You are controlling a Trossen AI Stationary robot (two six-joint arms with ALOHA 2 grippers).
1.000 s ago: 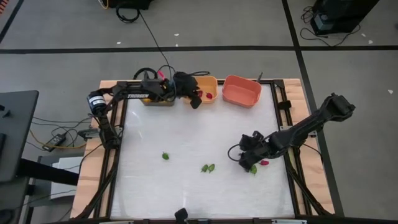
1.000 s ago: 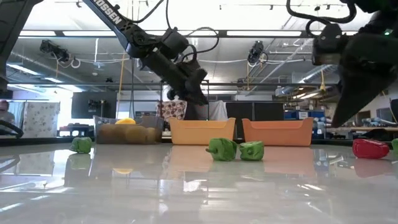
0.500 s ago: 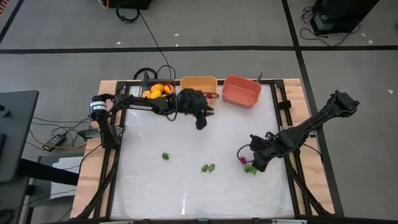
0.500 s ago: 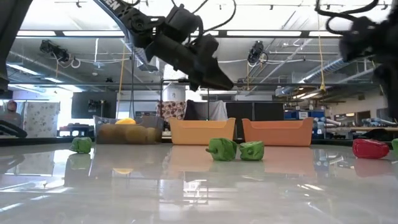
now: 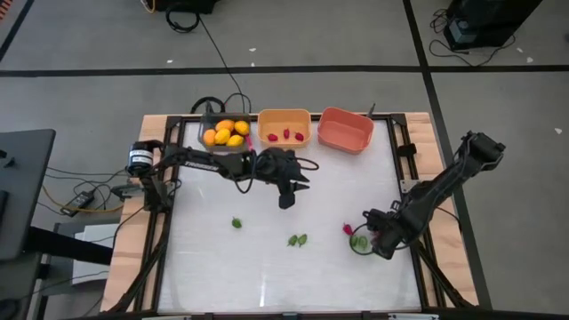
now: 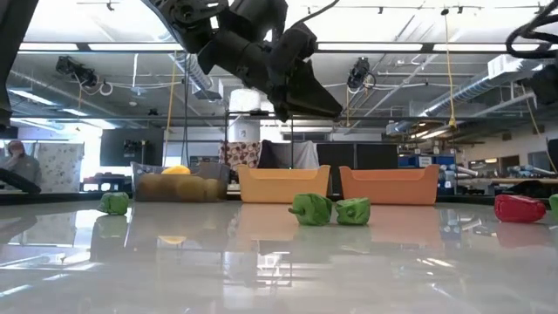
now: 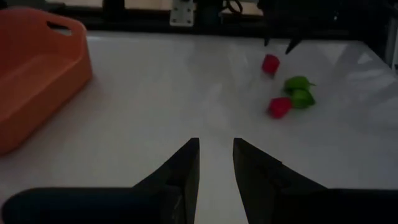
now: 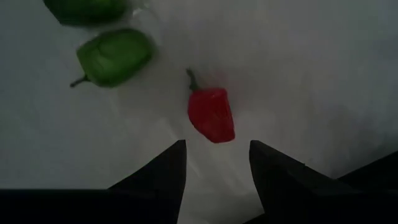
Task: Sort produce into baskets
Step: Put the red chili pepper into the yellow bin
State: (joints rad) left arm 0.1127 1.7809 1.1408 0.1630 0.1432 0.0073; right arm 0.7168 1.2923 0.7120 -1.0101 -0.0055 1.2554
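My left gripper is open and empty, up above the table in front of the orange bin; it also shows in the left wrist view and the low view. My right gripper is open, low over the table at the right. In the right wrist view a red pepper lies on the table just ahead of its fingertips, untouched. Two green peppers lie beyond it. Another red piece lies beside them.
The dark grey bin holds yellow-orange fruits, the orange bin holds red bits, and the salmon bin stands at the far right. A green pair and a single green piece lie mid-table.
My left gripper has come away from the orange bin toward the table's near edge and somewhat right, now over open table. My right gripper has drawn back toward the table's right and near edges, uncovering the red and green pieces.
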